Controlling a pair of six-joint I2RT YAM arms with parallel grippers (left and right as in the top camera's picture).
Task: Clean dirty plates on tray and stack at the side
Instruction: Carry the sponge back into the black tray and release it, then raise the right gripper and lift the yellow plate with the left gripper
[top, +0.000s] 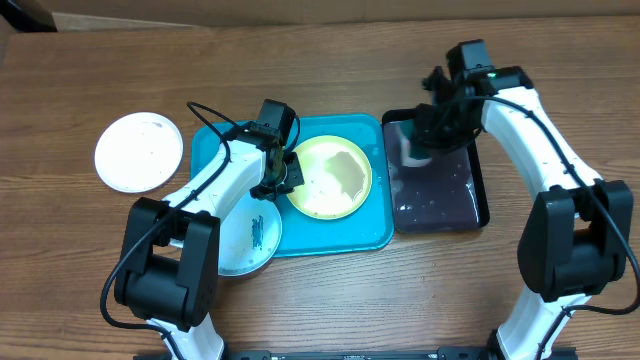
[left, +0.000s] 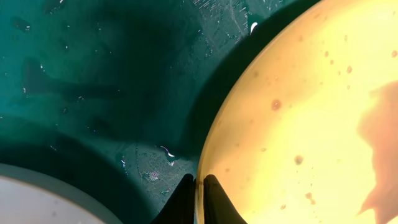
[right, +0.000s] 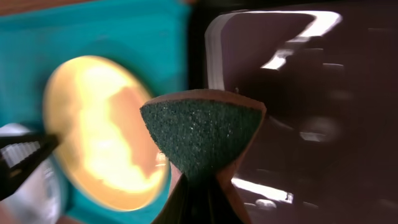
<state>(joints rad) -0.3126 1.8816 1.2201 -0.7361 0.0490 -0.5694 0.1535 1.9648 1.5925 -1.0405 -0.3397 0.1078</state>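
While the left gripper sits over the middle of the tray, its jaws are closed on the left rim of the yellow-green plate. The left wrist view shows one of the fingers on each side of that rim. The plate lies in the right half of the tray, nearer the far edge, with brown specks and a darker wet-looking patch on it. Cannot tell whether the gripped rim is lifted off the tray floor. The tray floor beside it shows water drops.

The pale blue plate is at the tray's near left corner. It hangs over the tray's near rim onto the worktop and is partly covered by the left arm. Dark teal scribbles are visible on it.

The white plate lies flat on the worktop left of the tray, apart from it, toward the left edge.

The right gripper is over the far left part of the black tray, which stands just beside the tray's right edge. Its jaws are clamped on a sponge, squeezed in at the grip, with the green scouring face toward the wrist camera. The black tray holds dark liquid with bubbles. The sponge is held clear above the liquid.
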